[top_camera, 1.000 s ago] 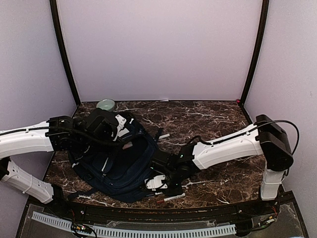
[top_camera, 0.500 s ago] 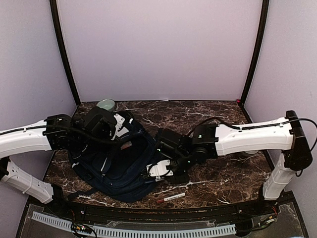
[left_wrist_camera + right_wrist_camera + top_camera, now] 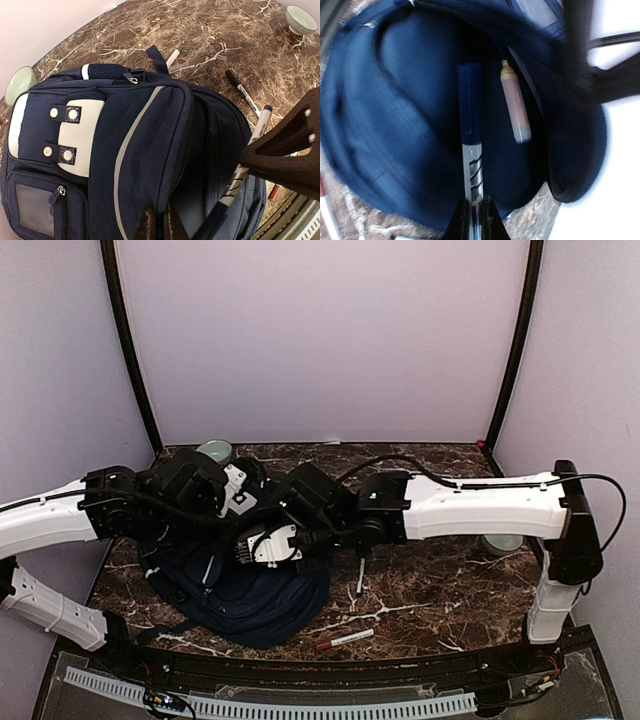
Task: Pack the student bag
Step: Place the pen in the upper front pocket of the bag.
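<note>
The student bag [image 3: 245, 602] lies on the left of the marble table with its main pocket open. My left gripper [image 3: 157, 226] is shut on the fabric edge of the bag [image 3: 135, 145] beside the zip and holds the opening apart; it also shows in the top view [image 3: 236, 502]. My right gripper [image 3: 474, 220] is shut on a marker [image 3: 471, 150] with a blue cap and a white barrel, its cap pointing down into the bag [image 3: 395, 125]. The right gripper [image 3: 266, 542] hangs over the opening. A pale pink marker [image 3: 515, 106] lies inside the bag.
A red marker [image 3: 345, 639] lies at the table's front and a white pen [image 3: 359, 578] lies right of the bag. A black marker [image 3: 241, 91] and a white marker [image 3: 172, 56] lie beyond the bag. Green bowls stand at back left [image 3: 214, 451] and right [image 3: 301, 19].
My right gripper has risen from the table in front of the bag and moved left over the open pocket with the blue-capped marker. The red marker stays on the table. The left arm barely moved.
</note>
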Controlling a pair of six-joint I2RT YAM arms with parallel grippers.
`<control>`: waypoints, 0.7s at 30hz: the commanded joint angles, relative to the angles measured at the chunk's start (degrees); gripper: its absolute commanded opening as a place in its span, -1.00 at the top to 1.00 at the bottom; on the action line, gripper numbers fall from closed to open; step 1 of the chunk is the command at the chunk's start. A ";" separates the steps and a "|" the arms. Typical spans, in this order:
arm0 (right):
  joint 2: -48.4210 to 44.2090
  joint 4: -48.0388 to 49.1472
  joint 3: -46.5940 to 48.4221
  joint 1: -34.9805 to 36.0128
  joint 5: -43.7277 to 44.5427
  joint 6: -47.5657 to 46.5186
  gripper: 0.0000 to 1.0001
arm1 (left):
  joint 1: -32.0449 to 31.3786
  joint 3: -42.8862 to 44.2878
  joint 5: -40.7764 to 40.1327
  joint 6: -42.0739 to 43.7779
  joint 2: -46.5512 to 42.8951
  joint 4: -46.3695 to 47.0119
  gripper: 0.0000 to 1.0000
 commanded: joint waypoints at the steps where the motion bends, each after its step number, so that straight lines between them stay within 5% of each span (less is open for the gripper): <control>1: 5.81 6.22 3.96 0.41 5.55 -5.21 0.96 | 0.19 0.42 2.67 -0.40 -5.13 4.61 1.00; 8: 10.85 19.20 1.87 1.73 13.02 -15.08 0.94 | 0.19 -0.66 1.84 -0.98 -7.71 4.48 1.00; 14: 13.45 36.82 -2.03 1.67 20.90 -21.11 0.58 | 0.19 -0.66 2.35 -1.54 -7.01 4.45 1.00; 21: 8.28 29.14 -3.61 1.76 17.13 -13.89 0.50 | 0.19 -0.47 1.39 -1.64 -7.10 3.76 1.00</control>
